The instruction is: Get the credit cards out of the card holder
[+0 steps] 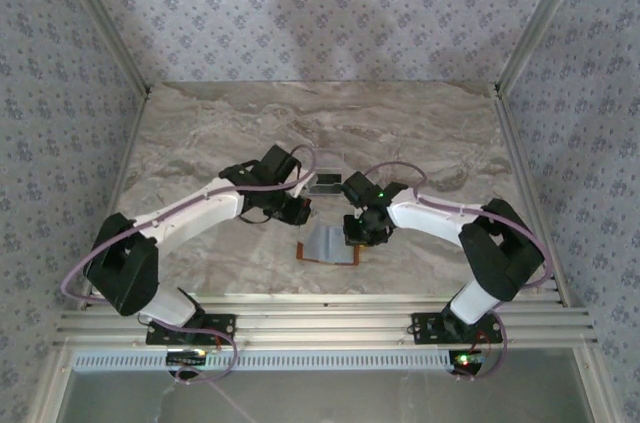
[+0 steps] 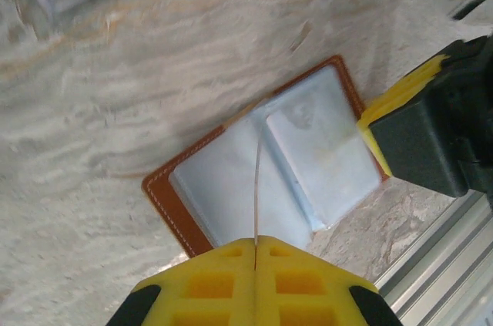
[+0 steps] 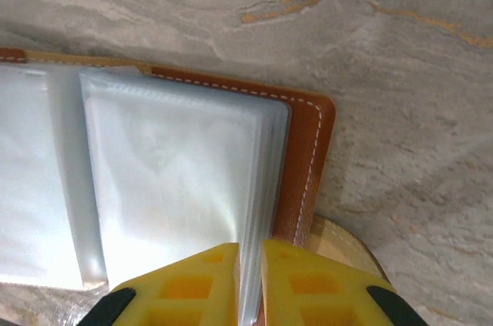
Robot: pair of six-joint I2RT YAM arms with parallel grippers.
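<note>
Orange-brown leather card holder (image 1: 330, 243) lies open on the marble table (image 1: 430, 133), near the front middle. Left gripper (image 2: 256, 243) is clenched on a thin sheet (image 2: 256, 187) seen edge-on (card or sleeve, can't tell). Right gripper (image 3: 250, 249) pinches the holder's clear pages (image 3: 169, 187).

Pale floral-patterned walls (image 1: 300, 3) enclose a grey-beige marbled tabletop (image 1: 420, 123); aluminium rails (image 1: 320, 318) line its near edge.

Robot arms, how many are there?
2. The left arm comes in from the left, the right arm from the right; both bend toward the open card holder between them. None looks hidden.
</note>
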